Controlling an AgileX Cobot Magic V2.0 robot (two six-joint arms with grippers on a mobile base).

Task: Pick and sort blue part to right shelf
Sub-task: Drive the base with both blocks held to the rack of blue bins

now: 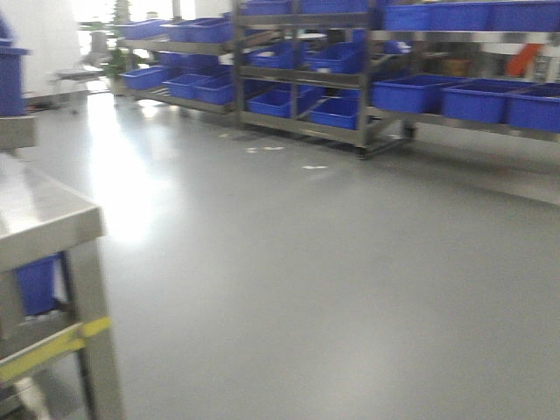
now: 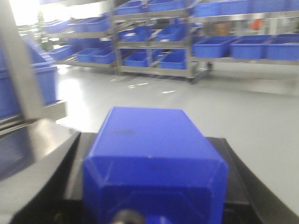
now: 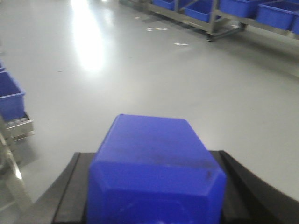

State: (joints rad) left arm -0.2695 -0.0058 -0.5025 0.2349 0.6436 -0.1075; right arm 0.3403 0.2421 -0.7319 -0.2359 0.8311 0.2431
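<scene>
One blue part [image 2: 149,140] is gripped by left hand [image 2: 156,200], second blue part [image 3: 154,154] by right hand [image 3: 154,200] (long axes pointed ahead). The right shelf [image 1: 472,124] is seen at 1 o'clock, well apart across the floor [image 1: 332,280].

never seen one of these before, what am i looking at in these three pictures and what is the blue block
This is a two-armed robot on a mobile base. The front picture looks ahead from its body: a grey floor, steel racks loaded with blue bins across the room, and a steel table close on the left. The other two pictures come from cameras on the wrists, looking along each arm's jaws. In the left wrist view a blue part sits between the black left jaws; in the right wrist view a second blue part sits between the right jaws. Both look clamped.
</scene>
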